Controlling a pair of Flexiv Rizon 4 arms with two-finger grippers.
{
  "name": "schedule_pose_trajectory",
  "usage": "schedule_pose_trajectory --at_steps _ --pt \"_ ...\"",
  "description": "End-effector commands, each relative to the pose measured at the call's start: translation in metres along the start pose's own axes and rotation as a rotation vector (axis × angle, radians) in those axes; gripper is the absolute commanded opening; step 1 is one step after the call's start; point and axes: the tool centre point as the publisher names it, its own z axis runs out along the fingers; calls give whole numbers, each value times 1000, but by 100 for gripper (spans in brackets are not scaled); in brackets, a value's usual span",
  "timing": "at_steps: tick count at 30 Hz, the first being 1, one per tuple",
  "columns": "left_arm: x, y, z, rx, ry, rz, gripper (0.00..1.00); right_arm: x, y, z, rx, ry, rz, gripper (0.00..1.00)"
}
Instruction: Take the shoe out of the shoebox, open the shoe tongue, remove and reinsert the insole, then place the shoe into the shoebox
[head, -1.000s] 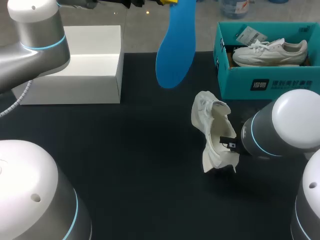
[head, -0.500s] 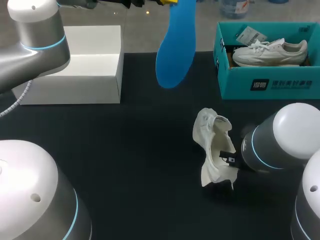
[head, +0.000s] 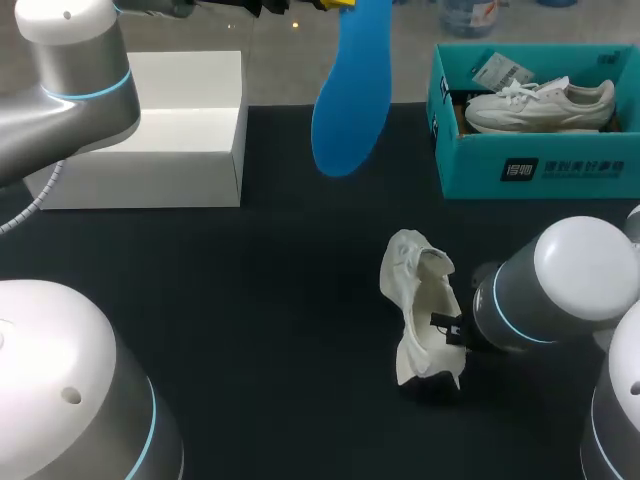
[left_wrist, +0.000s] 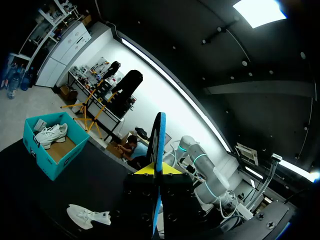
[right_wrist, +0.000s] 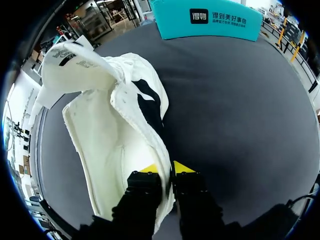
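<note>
Black matte table (head: 250, 300), plain white open box resting on its far left part

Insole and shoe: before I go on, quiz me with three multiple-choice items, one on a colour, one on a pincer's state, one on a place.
1. What colour is the shoebox? A) teal B) red C) white
2. How is the right pincer? A) open B) shut on the shoebox's wall C) shut on the shoe
3. Where is the insole? A) in the shoebox B) held aloft in the left pincer C) inside the shoe

Answers: 1 A, its walls show teal in the head view. 2 C, both yellow tips pinch the shoe's upper from two sides. 3 B, the left wrist view shows it edge-on between that pincer's tips.
</note>
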Motion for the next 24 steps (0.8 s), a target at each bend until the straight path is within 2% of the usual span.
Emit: schedule_pose_trajectory --at_steps 1,6,10,17,24 --pt "0 0 0 -1 1 0 0 6 2 -10 -44 1 12 100" --pt "0 0 0 -1 1 0 0 10 20 -57 -85 23 9 100" --pt "0 0 0 -1 1 0 0 4 34 -80 -85 23 -6 100" --pt "0 0 0 -1 1 0 0 0 48 -91 -97 18 0 100" --pt "0 0 0 -1 1 0 0 0 49 -91 -104 39 2 100"
